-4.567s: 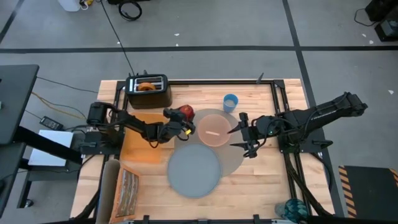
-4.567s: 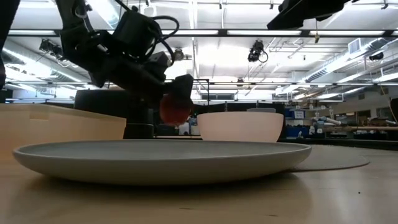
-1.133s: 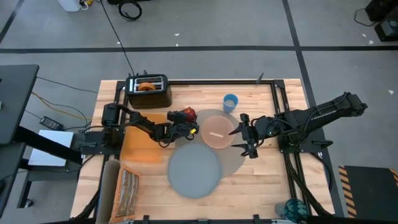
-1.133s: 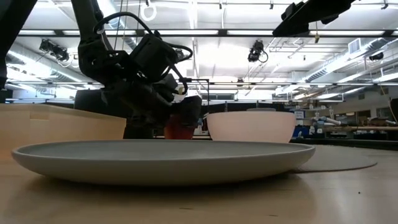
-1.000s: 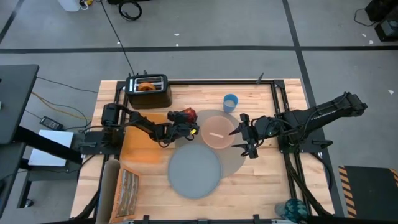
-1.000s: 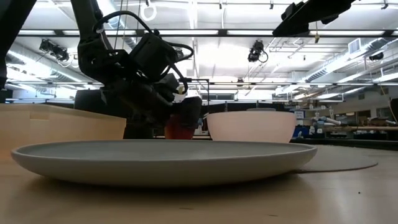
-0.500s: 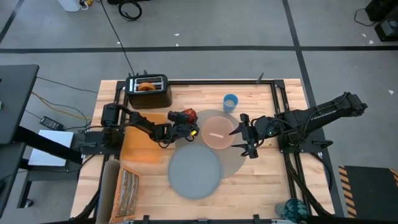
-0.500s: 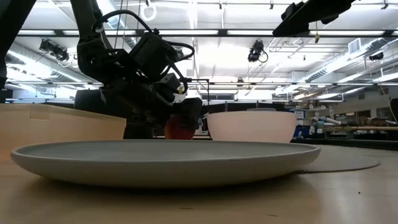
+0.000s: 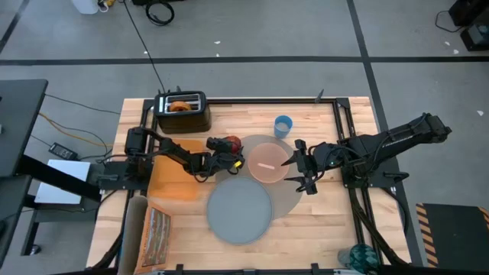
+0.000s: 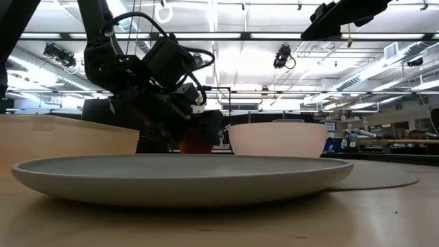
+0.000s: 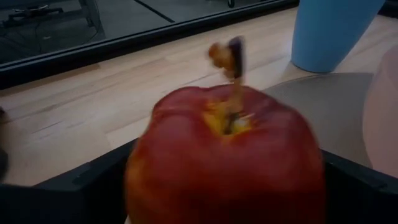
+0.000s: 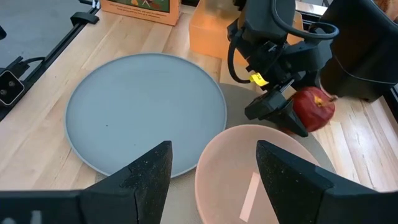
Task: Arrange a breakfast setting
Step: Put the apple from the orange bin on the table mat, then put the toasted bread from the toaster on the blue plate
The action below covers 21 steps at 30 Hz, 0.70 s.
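The red apple (image 9: 230,142) stands stem up at the far left edge of the round grey-tan mat (image 9: 289,191), between the fingers of my left gripper (image 9: 228,147). The pink bowl (image 9: 266,159) sits on the mat with a pale strip (image 12: 250,190) in it. The grey plate (image 9: 239,208) lies nearer, overlapping the mat. The blue cup (image 9: 283,126) stands on the table behind the mat. A bagel (image 9: 181,106) sticks out of the toaster's slot. My right gripper (image 9: 298,166) is open at the bowl's right side, touching nothing. My left gripper pinches the apple's lower flanks (image 11: 140,186) between its two fingers (image 11: 78,190), which come slanting down from the table's left. The apple (image 11: 227,155) sits upright, stem up. The plate in the low view hides its underside, so I cannot tell if it rests on the table.
The black toaster (image 9: 182,114) stands at the far left. The orange board (image 9: 170,177) lies under my left arm. A printed box (image 9: 157,235) and a roll lie at the near left. Bare wood lies near the table's right and near edges.
My left gripper has sunk a little with the apple, which shows lower behind the plate in the low view. It stays shut on the apple.
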Tool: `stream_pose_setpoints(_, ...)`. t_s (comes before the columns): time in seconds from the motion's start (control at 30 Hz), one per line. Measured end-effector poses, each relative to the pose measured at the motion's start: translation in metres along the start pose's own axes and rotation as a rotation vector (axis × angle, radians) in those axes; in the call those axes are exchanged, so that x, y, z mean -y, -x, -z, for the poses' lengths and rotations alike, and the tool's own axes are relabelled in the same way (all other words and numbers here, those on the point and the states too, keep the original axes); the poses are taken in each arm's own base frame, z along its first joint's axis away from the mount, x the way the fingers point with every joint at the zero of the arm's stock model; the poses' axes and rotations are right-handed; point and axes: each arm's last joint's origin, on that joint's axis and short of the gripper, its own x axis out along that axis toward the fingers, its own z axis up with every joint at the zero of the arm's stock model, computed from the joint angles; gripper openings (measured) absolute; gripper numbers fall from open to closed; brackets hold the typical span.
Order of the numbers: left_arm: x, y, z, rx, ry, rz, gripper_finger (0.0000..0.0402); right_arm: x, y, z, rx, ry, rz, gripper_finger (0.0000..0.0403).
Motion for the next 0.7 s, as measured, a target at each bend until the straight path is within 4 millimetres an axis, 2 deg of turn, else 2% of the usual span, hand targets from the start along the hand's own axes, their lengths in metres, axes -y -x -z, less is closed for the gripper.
stream_pose_setpoints(0.23,0.002,0.002,-0.002,0.009,0.007,0.008,0.0385,0.0,0.0,0.001,-0.008,0.001,0.0,0.0241)
stream_pose_setpoints(0.7,0.003,0.014,-0.034,0.072,-0.013,0.036,0.0386,0.0,0.0,0.001,-0.007,0.001,0.0,0.0241)
